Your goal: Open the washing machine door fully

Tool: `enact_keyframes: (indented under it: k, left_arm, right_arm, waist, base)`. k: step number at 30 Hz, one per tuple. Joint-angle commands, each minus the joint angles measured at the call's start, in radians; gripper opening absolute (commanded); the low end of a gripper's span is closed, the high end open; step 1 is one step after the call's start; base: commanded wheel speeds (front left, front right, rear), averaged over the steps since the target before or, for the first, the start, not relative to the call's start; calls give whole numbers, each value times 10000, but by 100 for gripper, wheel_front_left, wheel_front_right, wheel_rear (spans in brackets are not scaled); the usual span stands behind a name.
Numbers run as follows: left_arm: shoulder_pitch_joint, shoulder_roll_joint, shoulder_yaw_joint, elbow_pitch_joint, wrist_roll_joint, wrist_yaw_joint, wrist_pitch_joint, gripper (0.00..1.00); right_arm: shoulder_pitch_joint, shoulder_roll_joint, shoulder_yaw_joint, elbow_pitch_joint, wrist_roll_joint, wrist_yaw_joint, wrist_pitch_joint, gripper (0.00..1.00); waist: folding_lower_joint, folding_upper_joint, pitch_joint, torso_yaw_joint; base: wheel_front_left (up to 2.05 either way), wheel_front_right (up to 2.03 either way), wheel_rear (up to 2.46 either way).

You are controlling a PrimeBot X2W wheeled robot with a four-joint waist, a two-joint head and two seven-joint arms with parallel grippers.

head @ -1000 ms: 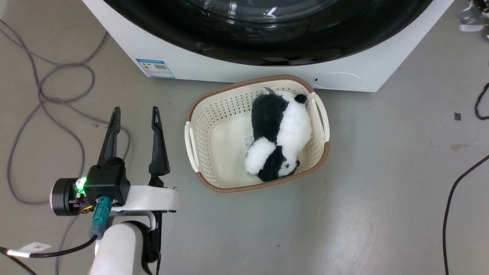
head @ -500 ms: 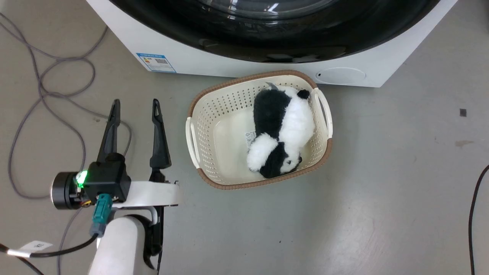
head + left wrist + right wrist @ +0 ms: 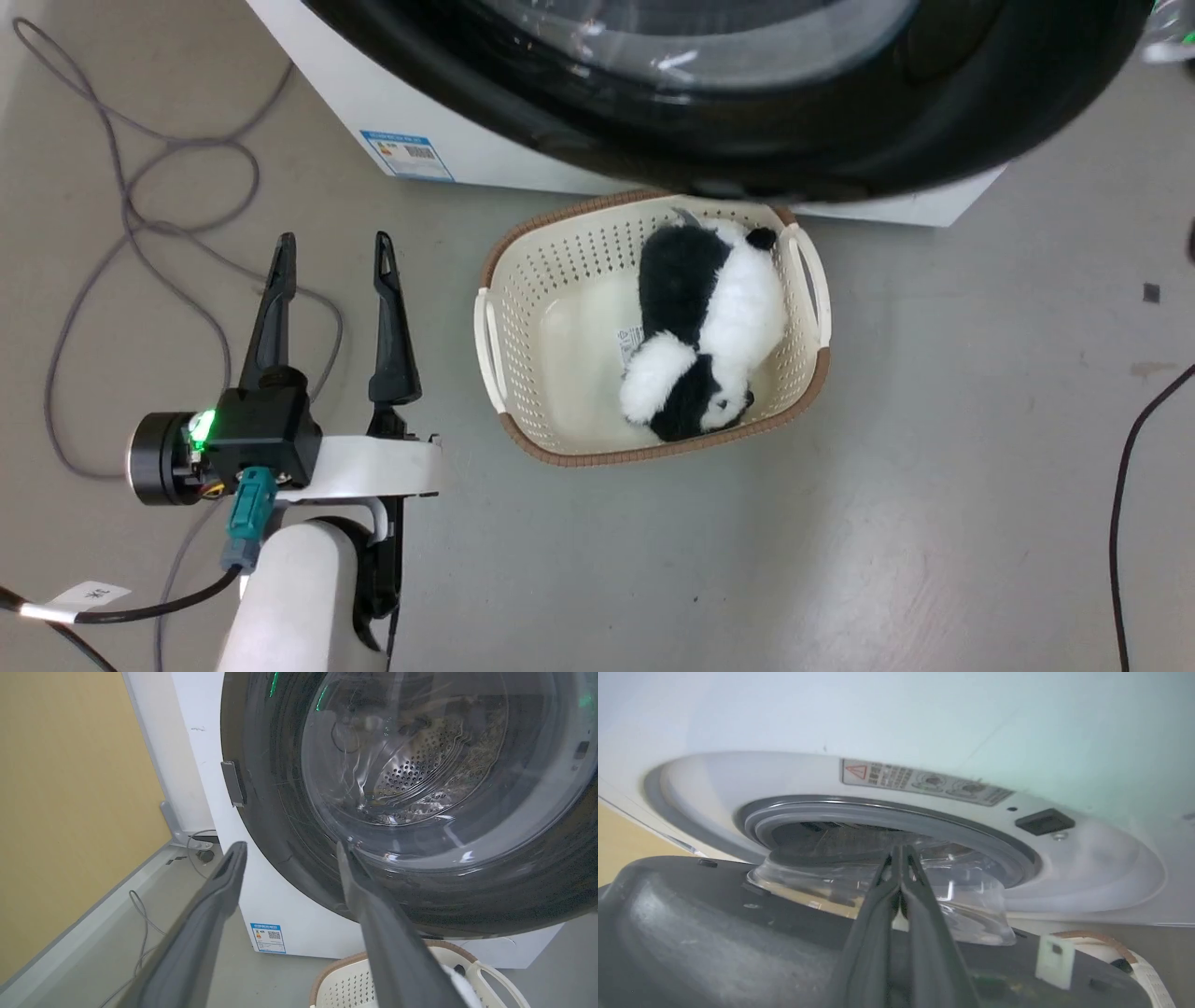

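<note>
The washing machine door (image 3: 747, 121), a glossy black disc with a clear glass bowl, stands ajar from the white washing machine (image 3: 327, 75). Its lower edge hangs over the far rim of the basket. In the right wrist view my right gripper (image 3: 896, 851) is shut with nothing between its fingers. It lies over the door's inner side (image 3: 691, 933), pointing at the glass bowl (image 3: 962, 891) and the grey gasket (image 3: 878, 812). My left gripper (image 3: 331, 252) stands open and empty above the floor, left of the basket. Past its fingertips (image 3: 238, 851) the door (image 3: 467, 896) shows from the front.
A cream basket (image 3: 504, 280) with a panda plush toy (image 3: 709, 327) sits on the floor just before the machine. Grey cables (image 3: 121, 233) loop at the left and a black cable (image 3: 1120, 485) runs at the right. A yellow wall (image 3: 70, 788) stands left of the machine.
The door has swung out from the machine's front, and its lower edge now overhangs the basket's far rim. The head camera has shifted a little. My left gripper stays open in place.
</note>
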Motion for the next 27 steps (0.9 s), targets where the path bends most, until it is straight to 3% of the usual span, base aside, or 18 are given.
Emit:
enact_keyframes:
  k: [1,11,27]
  left_arm:
    - [71,10,50,41,-22,16,-55,100]
    - [557,17,301,182,89,-39,-55,100]
    - [1515,114,459,610,217,-141,-55,100]
  right_arm:
    - [276,115,65,-36,108,37,95,0]
    - [1619,-68,432,-881,267,37,986,0]
    - [5670,164,1413,-4425,605,37,1650,0]
  waist:
    - [-1,0,-134,-31]
    - [-1,0,-999,-387]
    - [-1,0,-2403,-859]
  base:
    - [0,0,0]
    - [0,0,0]
    - [0,0,0]
